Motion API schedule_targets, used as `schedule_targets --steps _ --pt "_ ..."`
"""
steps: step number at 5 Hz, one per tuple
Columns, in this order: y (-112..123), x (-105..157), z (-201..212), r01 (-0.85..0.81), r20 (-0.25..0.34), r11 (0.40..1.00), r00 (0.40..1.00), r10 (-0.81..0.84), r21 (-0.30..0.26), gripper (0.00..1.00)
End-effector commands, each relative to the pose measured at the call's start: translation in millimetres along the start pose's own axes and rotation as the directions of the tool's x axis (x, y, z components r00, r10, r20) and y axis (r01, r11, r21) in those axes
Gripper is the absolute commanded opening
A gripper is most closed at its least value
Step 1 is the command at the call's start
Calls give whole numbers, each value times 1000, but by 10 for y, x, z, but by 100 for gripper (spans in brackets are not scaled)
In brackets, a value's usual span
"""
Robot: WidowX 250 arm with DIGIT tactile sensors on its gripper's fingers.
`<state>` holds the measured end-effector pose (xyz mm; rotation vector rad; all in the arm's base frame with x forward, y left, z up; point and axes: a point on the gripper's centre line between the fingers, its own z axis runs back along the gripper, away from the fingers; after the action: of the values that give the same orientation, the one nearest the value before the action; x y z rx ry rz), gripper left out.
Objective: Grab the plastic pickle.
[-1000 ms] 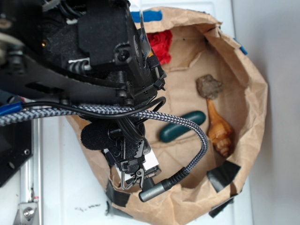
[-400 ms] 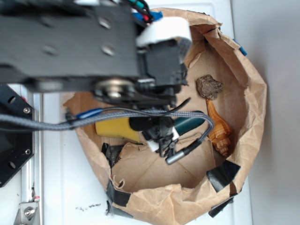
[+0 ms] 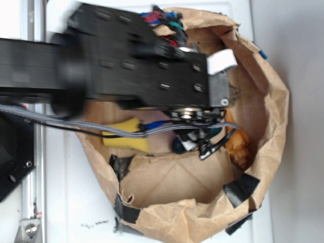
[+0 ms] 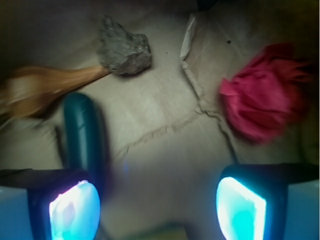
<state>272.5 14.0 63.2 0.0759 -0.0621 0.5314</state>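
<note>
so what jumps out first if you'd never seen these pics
In the wrist view, the two glowing fingers fill the bottom corners, spread wide apart. The plastic pickle lies just above the left one, and a bright red fuzzy clump sits at the right on the brown paper.

- Brown paper bag (image 3: 263, 167), opened wide and patched with black tape
- Orange-brown seashell (image 4: 45, 90) touching a grey rock (image 4: 122, 50)
- Red fluffy clump (image 4: 262, 97) – well apart
- Yellow sponge (image 3: 124, 136)

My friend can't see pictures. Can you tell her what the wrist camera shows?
The open gripper hovers over brown paper, its left glowing finger beside a dark teal plastic pickle. Beyond lie an orange-brown seashell, a grey rock and a fuzzy red clump.
</note>
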Motion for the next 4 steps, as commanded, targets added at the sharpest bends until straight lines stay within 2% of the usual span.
schedule_targets --steps 1,2,3,4 --pt "-316 144 238 7 68 998 998 -3 -64 100" --pt "-394 130 325 42 41 991 998 -36 -129 100" --pt "-397 114 345 45 31 990 999 -41 -133 100" --pt "-372 74 404 58 32 985 998 -53 -162 100"
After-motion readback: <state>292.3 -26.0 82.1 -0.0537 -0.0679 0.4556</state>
